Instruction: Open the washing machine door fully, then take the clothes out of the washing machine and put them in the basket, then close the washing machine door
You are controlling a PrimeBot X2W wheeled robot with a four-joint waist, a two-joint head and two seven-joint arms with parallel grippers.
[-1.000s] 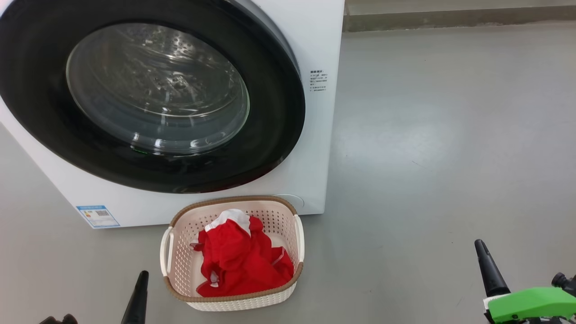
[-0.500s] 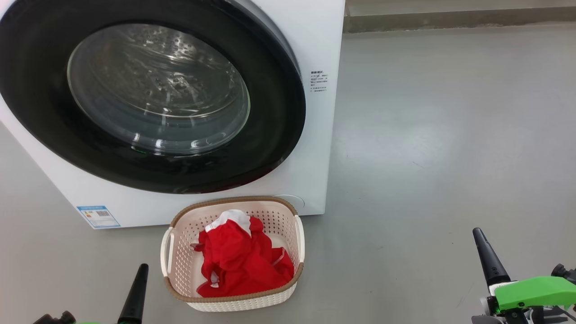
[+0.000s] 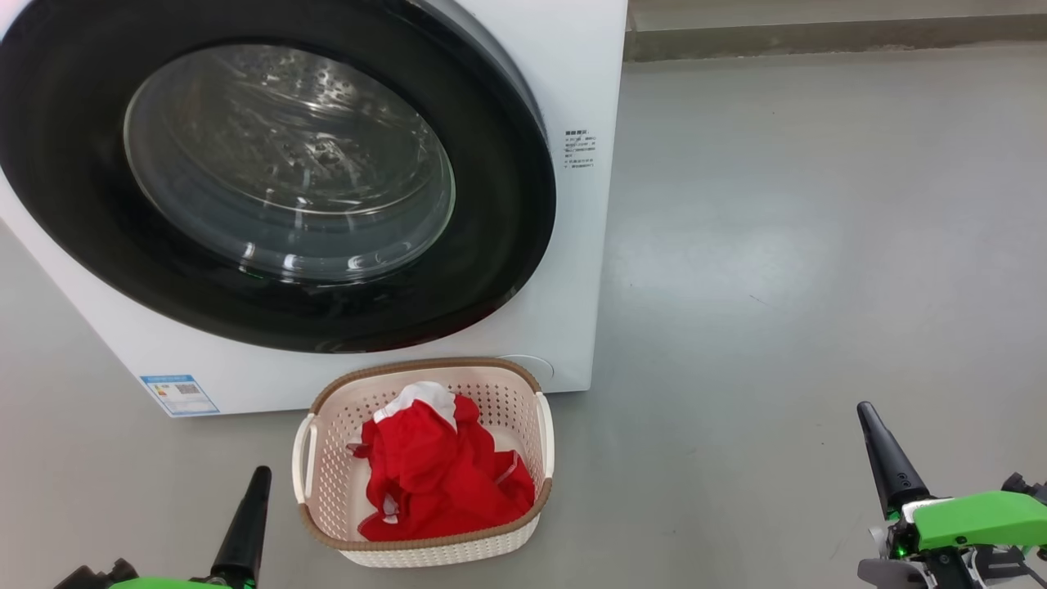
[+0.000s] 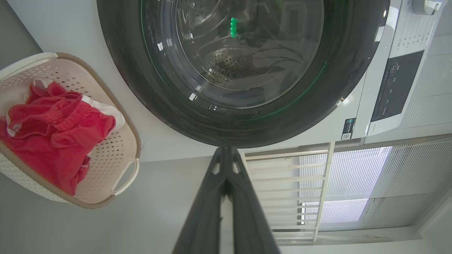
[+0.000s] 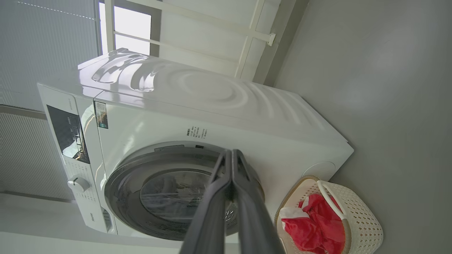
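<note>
At the lower left, the left tool (image 3: pixel 258 483) points up the head view, its two dark fingers pressed together tip to tip with nothing between them. Above it stands the washing machine (image 3: pixel 585 82), a white box with a blue sticker (image 3: pixel 178 394) near its lower left corner. The washing machine door (image 3: pixel 507 245) lies flush against the front, its glossy black rim ringing the bulging glass. Just in front of the machine's base, on the grey floor (image 3: pixel 777 245), sits the basket (image 3: pixel 327 483). The clothes (image 3: pixel 442 483) lie heaped inside it, red with a white patch on the side toward the machine. Well apart at the lower right, the right tool (image 3: pixel 867 417) likewise has its fingers clamped tight together and grips nothing.
</note>
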